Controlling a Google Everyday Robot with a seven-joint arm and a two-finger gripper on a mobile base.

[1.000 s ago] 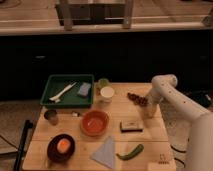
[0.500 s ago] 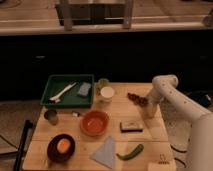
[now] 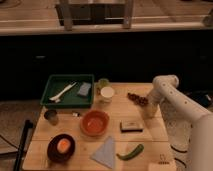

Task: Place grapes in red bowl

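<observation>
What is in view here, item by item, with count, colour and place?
table: 1, light wood, centre
tray: 1, green, back left
utensil: 1, white, in tray
sponge: 1, grey-blue, in tray
green cup: 1, right of tray
white cup: 1, in front of green cup
grapes: 1 bunch, dark red, back right
red bowl: 1, orange-red, centre
brown bowl: 1, dark, front left, orange item inside
metal cup: 1, grey, left edge
block: 1, dark with pale top, right of red bowl
cloth: 1, pale blue, front centre
vegetable: 1, green, front right
arm: 1, white, right
pincer: 1, lowered beside grapes
</observation>
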